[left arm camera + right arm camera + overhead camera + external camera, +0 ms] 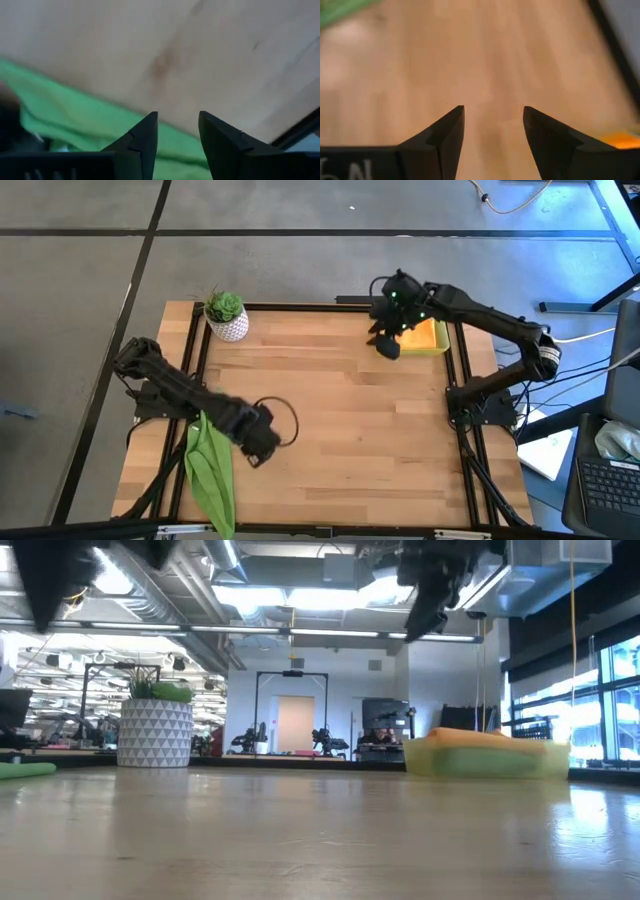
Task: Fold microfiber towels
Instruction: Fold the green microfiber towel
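High view: left gripper [262, 442] spread, empty, beside lime green towel [210, 472]; right gripper [388, 340] parted, empty, above yellow tray [432, 340]. Fold not begun; next: grasp towel.

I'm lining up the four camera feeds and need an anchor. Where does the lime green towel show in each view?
High view: lime green towel lies at the table's left front edge, beside the left gripper.
Low view: a thin green strip at the far left.
Left wrist view: green cloth behind the open fingers.
Right wrist view: a green sliver in one corner.
Shared landmark: the yellow tray.
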`<state>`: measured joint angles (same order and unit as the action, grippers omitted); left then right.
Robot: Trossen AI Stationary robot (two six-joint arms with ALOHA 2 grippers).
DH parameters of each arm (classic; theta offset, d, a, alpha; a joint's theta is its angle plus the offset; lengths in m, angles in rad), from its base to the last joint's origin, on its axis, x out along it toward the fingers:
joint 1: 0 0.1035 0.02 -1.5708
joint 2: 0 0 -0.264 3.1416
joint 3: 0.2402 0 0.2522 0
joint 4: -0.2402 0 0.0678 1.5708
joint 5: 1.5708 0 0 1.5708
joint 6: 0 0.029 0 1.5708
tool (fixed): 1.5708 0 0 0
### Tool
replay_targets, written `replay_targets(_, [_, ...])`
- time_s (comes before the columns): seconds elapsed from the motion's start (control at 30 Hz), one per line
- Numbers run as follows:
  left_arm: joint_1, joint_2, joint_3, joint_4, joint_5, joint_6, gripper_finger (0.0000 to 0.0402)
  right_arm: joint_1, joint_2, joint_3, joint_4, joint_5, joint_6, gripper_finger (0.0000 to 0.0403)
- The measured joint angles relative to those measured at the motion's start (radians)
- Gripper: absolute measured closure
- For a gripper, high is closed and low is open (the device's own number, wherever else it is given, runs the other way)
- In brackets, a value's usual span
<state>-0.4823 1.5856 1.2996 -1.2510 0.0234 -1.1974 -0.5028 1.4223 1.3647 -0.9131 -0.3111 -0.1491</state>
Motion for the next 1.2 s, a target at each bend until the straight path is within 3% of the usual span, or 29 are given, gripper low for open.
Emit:
replay_targets(0.13, [-0.109, 0.000, -0.056, 0.020, 0.074, -0.230, 0.0267, 0.089, 0.003, 0.000, 0.055, -0.075, 0.084, 0.0199])
replay_targets(0.3, [-0.222, 0.000, -0.127, 0.076, 0.212, -0.559, 0.0264, 0.177, 0.005, 0.000, 0.124, -0.077, 0.155, 0.0199])
replay_targets(0.57, [-0.309, 0.000, -0.221, 0.147, 0.233, -0.901, 0.0264, 0.263, 0.042, 0.000, 0.183, -0.076, 0.173, 0.0199])
replay_targets(0.7, [-0.333, 0.000, -0.281, 0.175, 0.238, -0.980, 0.0264, 0.296, 0.060, 0.000, 0.183, -0.076, 0.197, 0.0199])
replay_targets(0.87, [-0.365, 0.000, -0.392, 0.341, 0.292, -1.052, 0.0264, 0.335, 0.064, 0.000, 0.183, -0.083, 0.226, 0.0199])
replay_targets(1.2, [-0.370, 0.000, -0.489, 0.434, 0.292, -1.061, 0.0264, 0.410, 0.064, -0.001, 0.121, -0.085, 0.226, 0.0199])
